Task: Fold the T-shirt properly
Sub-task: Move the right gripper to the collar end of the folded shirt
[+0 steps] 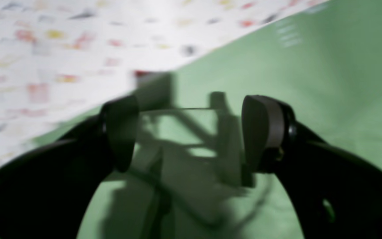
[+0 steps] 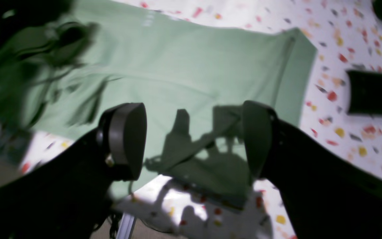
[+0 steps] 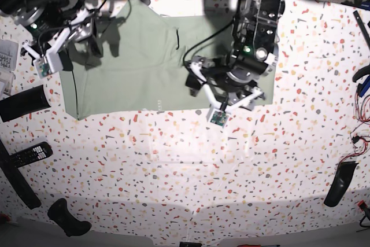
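Observation:
The pale sage-green T-shirt (image 3: 144,67) lies spread flat at the back of the speckled table. My left gripper (image 3: 195,82) hovers low over the shirt's right part near its front hem. In the left wrist view it (image 1: 191,132) is open, with only green cloth (image 1: 310,83) between the dark pads. My right gripper (image 3: 92,43) is over the shirt's left side. In the right wrist view it (image 2: 191,139) is open and empty above the shirt (image 2: 184,63), near the cloth's edge. The views are blurred.
A black flat block (image 3: 20,103) lies left of the shirt and also shows in the right wrist view (image 2: 373,93). A remote (image 3: 29,153) and a black handle (image 3: 68,218) lie at the front left. A black tool (image 3: 341,183) and cables (image 3: 361,79) are at the right edge.

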You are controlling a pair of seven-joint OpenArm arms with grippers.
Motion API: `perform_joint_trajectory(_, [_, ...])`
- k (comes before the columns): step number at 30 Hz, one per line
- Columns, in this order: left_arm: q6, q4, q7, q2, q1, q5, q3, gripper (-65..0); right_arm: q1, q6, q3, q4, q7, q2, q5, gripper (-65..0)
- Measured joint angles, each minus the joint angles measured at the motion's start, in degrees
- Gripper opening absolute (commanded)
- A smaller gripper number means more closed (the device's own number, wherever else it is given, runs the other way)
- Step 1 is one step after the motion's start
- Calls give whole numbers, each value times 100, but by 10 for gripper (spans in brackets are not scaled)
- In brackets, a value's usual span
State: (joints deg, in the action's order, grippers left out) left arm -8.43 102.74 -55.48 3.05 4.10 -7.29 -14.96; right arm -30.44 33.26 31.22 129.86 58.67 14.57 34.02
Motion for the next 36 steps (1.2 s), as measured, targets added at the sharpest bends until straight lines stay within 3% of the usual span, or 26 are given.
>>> perform_joint_trajectory(3, [39, 2, 7, -170, 2, -4, 2, -201, 203, -170, 2, -352, -35, 2, -236, -218])
perform_joint_trajectory(8, [39, 2, -2, -153, 48, 20, 0, -202, 525, -278, 96, -1082, -76, -28, -398, -219])
perform_joint_trajectory(16, [39, 4, 149, -136, 46, 15, -4, -202, 1169, -297, 1117, -1851, -184, -31, -221, -220])
perform_joint_trajectory(21, [39, 31, 186, -133, 46, 15, -4, -202, 1648, 83, 1552, -2531, 343, -31, -118, -220])
perform_joint_trajectory(23, [39, 37, 186, -136, 46, 15, -4, -201, 1790, 184, 1554, -2898, 483, -9, 264, -220])
perform_joint_trajectory(27, [37, 37, 140, -133, 46, 15, -4, -202, 2135, 439, 1537, -3641, 483, 94, 452, -220])
perform_joint_trajectory(36, [39, 37, 140, -133, 46, 15, -4, -201, 2218, 601, 1539, -5001, 468, 822, 592, -220])
